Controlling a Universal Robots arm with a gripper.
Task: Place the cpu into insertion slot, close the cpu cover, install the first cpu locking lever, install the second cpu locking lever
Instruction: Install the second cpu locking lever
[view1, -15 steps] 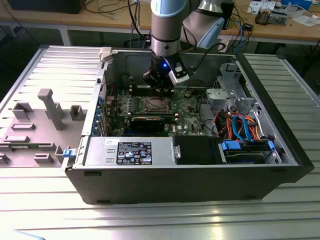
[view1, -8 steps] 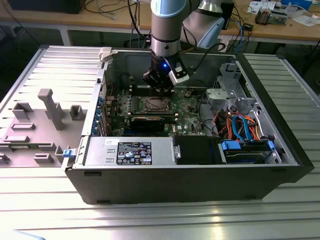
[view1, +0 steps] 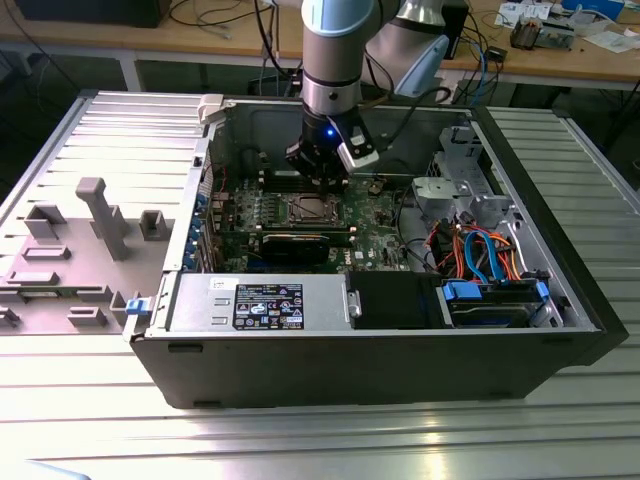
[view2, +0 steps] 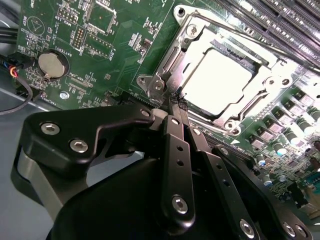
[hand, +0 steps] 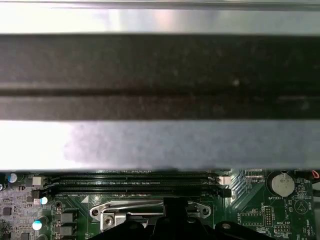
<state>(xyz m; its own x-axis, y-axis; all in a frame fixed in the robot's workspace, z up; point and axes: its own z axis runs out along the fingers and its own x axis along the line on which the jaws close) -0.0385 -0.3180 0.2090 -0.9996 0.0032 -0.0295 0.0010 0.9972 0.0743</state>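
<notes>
the black metal gripper (view2: 176, 102) fills the near part of the second wrist view, its slim fingers (view2: 175, 150) pressed together, tips at the corner of the thin silver metal cpu cover (view2: 172, 67). that cover lies flat over the square silver-rimmed insertion slot (view2: 260, 95) in the green circuit board (view2: 115, 45), and the flat silver-grey cpu (view2: 217, 80) sits inside its window. in the exterior view the gripper (view1: 322, 182) hangs inside the open dark computer case (view1: 400, 350), just above the slot (view1: 308, 208).
</notes>
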